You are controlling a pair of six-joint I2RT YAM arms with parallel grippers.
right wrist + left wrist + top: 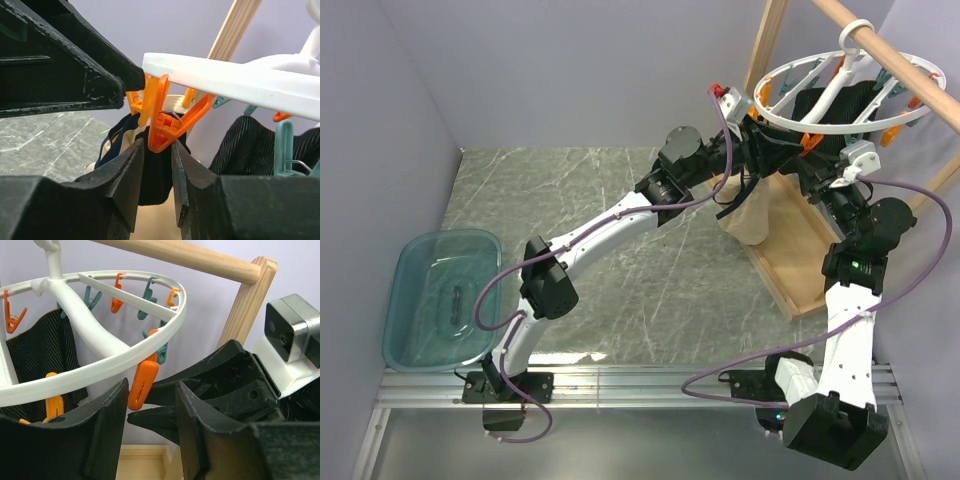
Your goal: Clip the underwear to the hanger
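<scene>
The teal bin (440, 236) at the near left holds one small dark thing (455, 300) (too faint for me to name). The underwear (752, 218) hangs at the far right, just under the left rim of the hanger (235, 82) and below my left gripper (151, 385). Its jaws stand apart in its own camera, but I cannot tell whether they pinch cloth. My right gripper (157, 145) is pinched on the lower end of an orange clip (162, 120), with the underwear just behind it.
</scene>
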